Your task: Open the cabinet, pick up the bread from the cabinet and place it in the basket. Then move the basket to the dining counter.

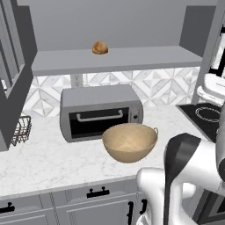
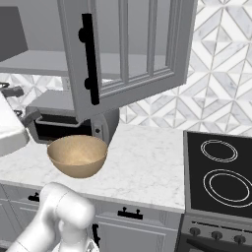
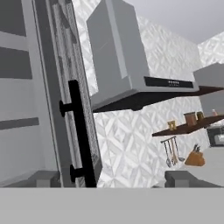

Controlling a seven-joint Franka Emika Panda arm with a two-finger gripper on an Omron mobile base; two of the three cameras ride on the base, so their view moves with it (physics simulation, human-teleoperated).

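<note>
Golden bread (image 1: 100, 48) on cabinet (image 1: 114, 59) shelf, fingers (image 3: 113, 178) clear of door handle (image 3: 81, 135)

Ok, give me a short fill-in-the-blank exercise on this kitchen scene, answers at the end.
1. The bread lies on the cabinet's grey ____.
2. The basket stands on the marble worktop in front of the ____.
3. The cabinet door with the black bar handle stands ____.
4. The inside of the basket is ____.

Missing words: shelf; toaster oven; open; empty
</note>
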